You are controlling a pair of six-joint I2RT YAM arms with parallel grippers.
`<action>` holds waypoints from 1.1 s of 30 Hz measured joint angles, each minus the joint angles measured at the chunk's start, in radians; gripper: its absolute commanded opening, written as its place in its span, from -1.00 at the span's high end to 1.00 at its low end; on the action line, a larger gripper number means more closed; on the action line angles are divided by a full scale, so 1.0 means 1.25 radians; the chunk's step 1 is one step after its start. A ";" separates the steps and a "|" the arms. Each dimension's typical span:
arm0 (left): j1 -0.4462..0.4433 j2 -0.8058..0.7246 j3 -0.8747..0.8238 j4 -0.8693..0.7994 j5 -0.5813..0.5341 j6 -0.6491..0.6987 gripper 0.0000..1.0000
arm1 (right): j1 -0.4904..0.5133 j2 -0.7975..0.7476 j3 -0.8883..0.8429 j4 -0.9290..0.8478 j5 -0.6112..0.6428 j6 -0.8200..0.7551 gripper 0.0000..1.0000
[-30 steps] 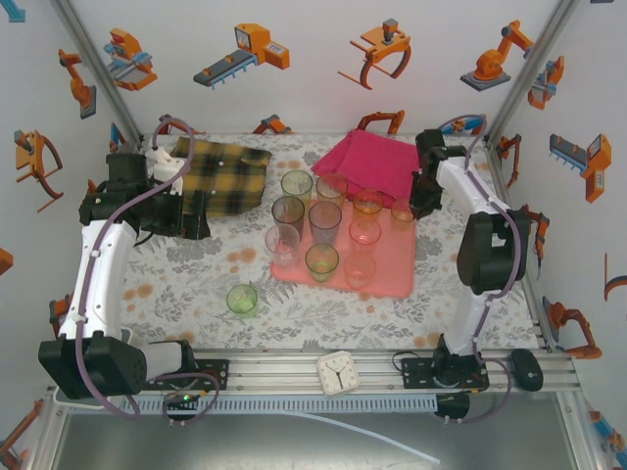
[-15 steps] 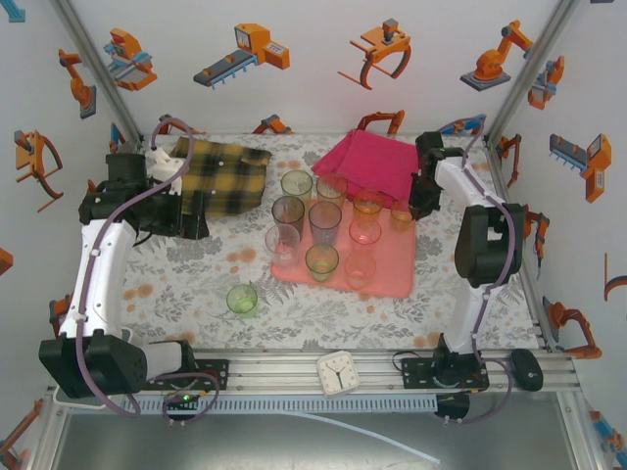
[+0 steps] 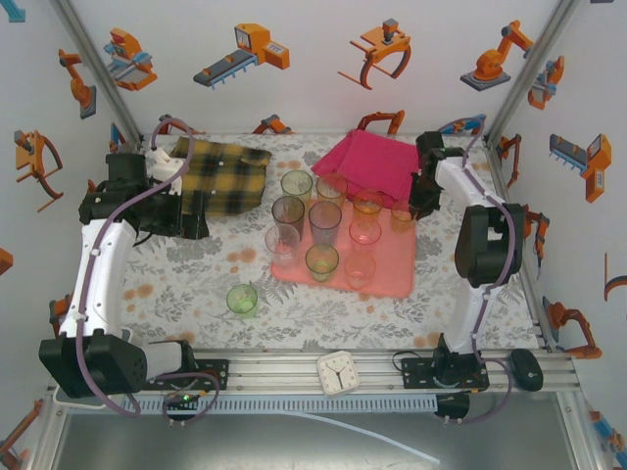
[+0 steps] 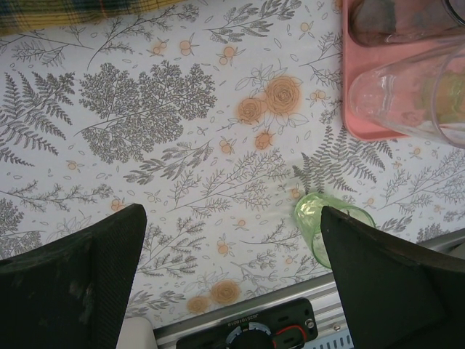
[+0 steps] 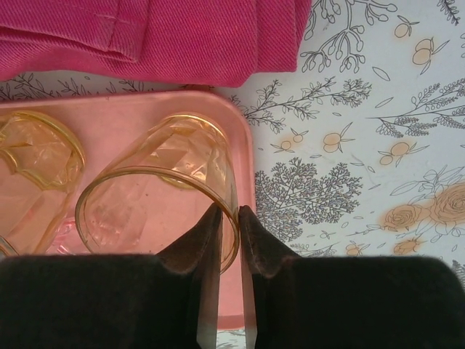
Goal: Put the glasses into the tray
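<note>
We see the R claw (image 5: 229,211) down at the tray's (image 3: 394,276) far right corner, one finger inside & one outside the rim of the amber glass (image 5: 156,193). Jaws are nearly together w/ the glass wall btw them; we can't tell if they pinch it or stand just off it. That glass stands in the tray beside an orange glass (image 5: 33,156), w/ the magenta cloth (image 5: 145,36) just past the tray edge.

The L claw (image 4: 231,218) hangs wide open & empty above the bare floral worktop (image 4: 167,109), near the plaid cloth (image 3: 223,178). Close by, a green glass (image 4: 323,218) stands on the worktop, near the front rail (image 3: 294,367) & apart from the tray.

In the top view approx nine glasses crowd the tray: greys, pinks, clears, oranges. A second green glass (image 3: 297,183) sits at the tray's back-left edge; we can't say if it's on or off. A white clock (image 3: 338,372) lies on the front rail.
</note>
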 measured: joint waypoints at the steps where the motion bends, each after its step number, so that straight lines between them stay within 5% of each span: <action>1: 0.000 0.000 0.000 0.000 0.000 0.000 -0.94 | 0.000 0.000 0.000 0.000 0.000 0.000 0.56; 18: 0.005 0.000 -0.004 0.000 0.000 0.000 -0.94 | 0.000 -0.007 0.000 -0.003 -0.003 -0.006 0.29; 33: 0.006 0.000 -0.004 0.000 0.000 0.000 -0.94 | 0.000 -0.116 0.001 -0.029 -0.002 -0.030 0.26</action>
